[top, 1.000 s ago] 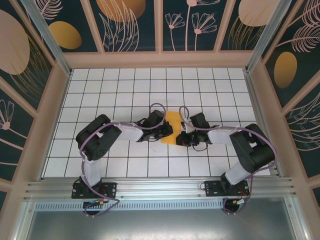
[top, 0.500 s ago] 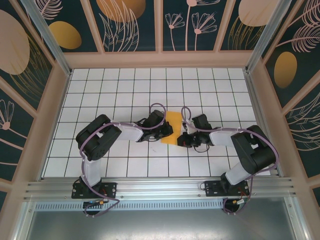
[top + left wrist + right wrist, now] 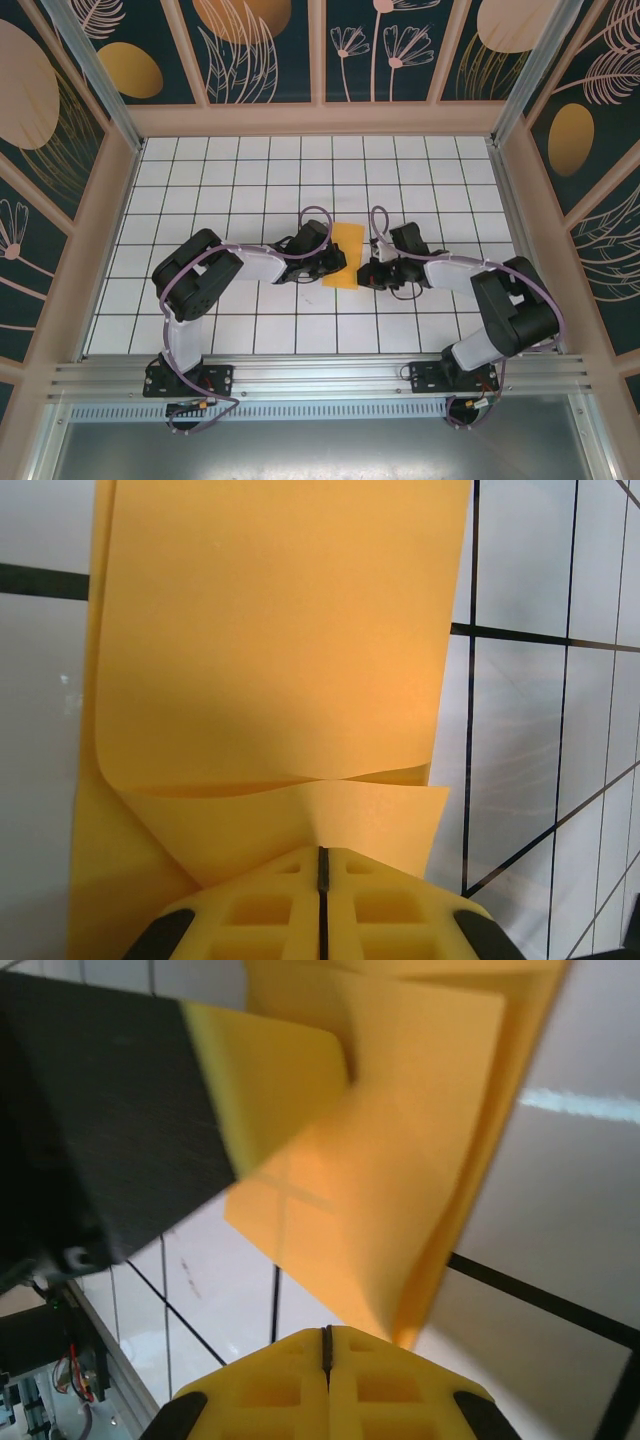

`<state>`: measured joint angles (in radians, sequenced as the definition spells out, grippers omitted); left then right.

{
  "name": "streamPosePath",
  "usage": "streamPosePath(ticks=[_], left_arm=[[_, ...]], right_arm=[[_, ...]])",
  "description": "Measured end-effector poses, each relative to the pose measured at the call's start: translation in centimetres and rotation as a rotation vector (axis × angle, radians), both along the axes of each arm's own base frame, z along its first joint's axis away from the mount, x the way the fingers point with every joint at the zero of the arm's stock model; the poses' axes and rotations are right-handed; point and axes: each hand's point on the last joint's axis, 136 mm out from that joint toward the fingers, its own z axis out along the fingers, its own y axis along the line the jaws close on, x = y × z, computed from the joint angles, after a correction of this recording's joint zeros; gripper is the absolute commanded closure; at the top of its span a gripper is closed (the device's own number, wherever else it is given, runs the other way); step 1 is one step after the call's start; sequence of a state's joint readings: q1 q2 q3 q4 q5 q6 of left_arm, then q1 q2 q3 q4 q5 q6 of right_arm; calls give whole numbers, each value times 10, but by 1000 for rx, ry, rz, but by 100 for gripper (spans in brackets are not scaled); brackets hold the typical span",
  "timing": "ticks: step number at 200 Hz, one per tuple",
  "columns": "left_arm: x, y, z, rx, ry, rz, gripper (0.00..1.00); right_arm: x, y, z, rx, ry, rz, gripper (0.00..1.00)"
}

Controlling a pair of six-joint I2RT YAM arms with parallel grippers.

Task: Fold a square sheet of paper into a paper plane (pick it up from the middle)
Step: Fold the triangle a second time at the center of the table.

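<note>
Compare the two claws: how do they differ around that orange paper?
The left gripper is pinched on the paper, a flap rising from its closed jaws; the right gripper seems only to meet the paper's corner at its tip. The left gripper sits at the paper's left edge, the right at its right. Both are shut and yellow-tipped.

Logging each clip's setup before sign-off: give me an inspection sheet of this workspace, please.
Surface: white tiled table, looks clean.
Job's things: orange-yellow paper sheet, partly folded, mid-table between the arms.
Clutter: nothing seen.
Grippers: left claw shut, pinching a raised flap of the sheet; right claw shut at the sheet's right edge, any grip unclear.
Cables: purple cables looped over both arms.
Surroundings: floral-print panel walls; metal rail along the near edge.
</note>
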<state>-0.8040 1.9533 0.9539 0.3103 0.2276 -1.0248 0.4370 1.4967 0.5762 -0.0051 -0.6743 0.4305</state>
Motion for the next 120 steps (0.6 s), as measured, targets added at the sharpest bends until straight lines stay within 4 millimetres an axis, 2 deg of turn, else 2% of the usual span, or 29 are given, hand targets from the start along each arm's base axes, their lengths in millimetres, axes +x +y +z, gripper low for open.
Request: streamPosePath(ticks=[27, 73, 120], left_arm=[[0, 0, 0, -1, -1, -1, 90], [0, 0, 0, 2, -1, -2, 89], [2, -2, 2, 12, -6, -14, 84]], right_arm=[[6, 5, 5, 22, -3, -3, 95], [0, 2, -27, -19, 90, -7, 95], [0, 2, -28, 5, 91, -6, 98]])
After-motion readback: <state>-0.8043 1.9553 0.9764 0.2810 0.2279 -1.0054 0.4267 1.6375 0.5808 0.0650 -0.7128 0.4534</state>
